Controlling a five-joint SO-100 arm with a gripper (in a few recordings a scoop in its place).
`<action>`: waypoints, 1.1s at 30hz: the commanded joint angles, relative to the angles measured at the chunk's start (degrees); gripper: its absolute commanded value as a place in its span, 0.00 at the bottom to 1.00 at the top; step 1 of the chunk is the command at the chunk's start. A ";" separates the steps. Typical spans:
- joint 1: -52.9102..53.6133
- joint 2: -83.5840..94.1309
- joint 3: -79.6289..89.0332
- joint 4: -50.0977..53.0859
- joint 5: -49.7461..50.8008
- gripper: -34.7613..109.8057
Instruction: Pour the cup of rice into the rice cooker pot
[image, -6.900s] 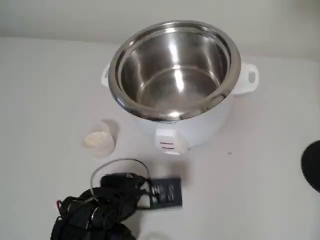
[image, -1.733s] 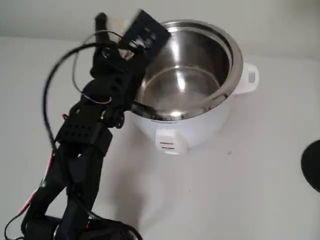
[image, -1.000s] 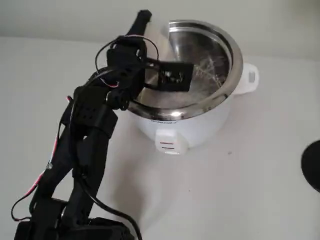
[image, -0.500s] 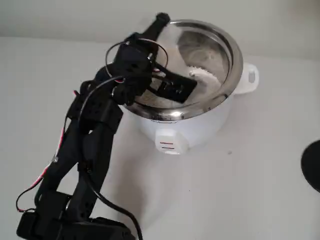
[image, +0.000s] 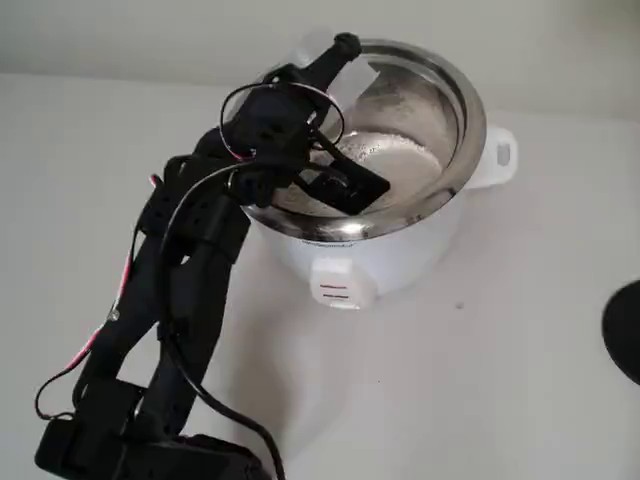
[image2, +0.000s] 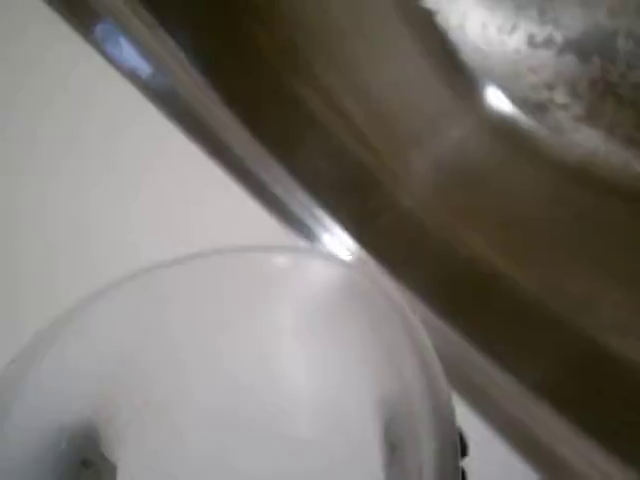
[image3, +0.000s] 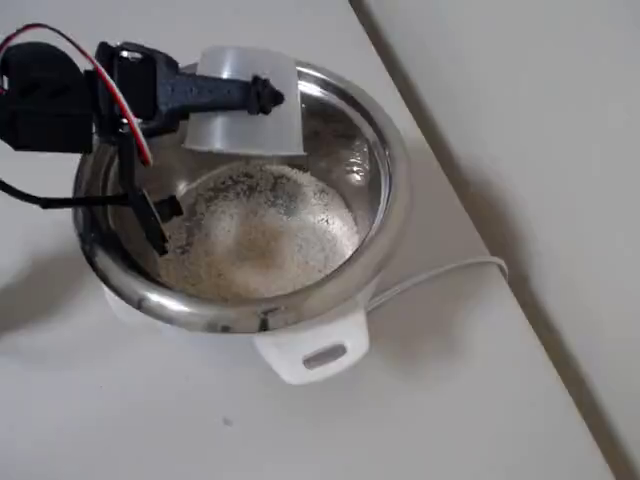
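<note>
The rice cooker pot (image: 470, 110), a shiny steel bowl, sits in a white cooker body (image: 400, 260). A pale heap of rice (image3: 260, 230) lies on the pot's bottom, and it shows as rice (image: 395, 160) in the fixed view too. My black gripper (image3: 255, 100) is shut on the translucent cup (image3: 245, 100). It holds the cup tipped on its side over the pot's inner edge, mouth toward the rice. One finger (image3: 215, 93) lies across the cup. In the wrist view the cup (image2: 250, 370) looks emptied, with the pot's rim (image2: 250, 180) just beyond it.
The cooker has a white side handle (image: 497, 155) and a white cable (image3: 440, 275) trailing off it. A dark round object (image: 625, 330) sits at the right edge of the fixed view. In the overhead view the table edge (image3: 480, 240) runs diagonally close to the cooker.
The cup stood on the table left of the cooker; now it is held over the pot. In the last second rice fell and settled in the pot, and the gripper edged right.
</note>
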 joint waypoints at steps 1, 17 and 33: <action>0.53 0.18 -5.36 0.09 0.26 0.31; -13.97 -7.12 -20.39 4.83 -70.05 0.35; -27.60 14.24 14.24 -2.81 -98.79 0.40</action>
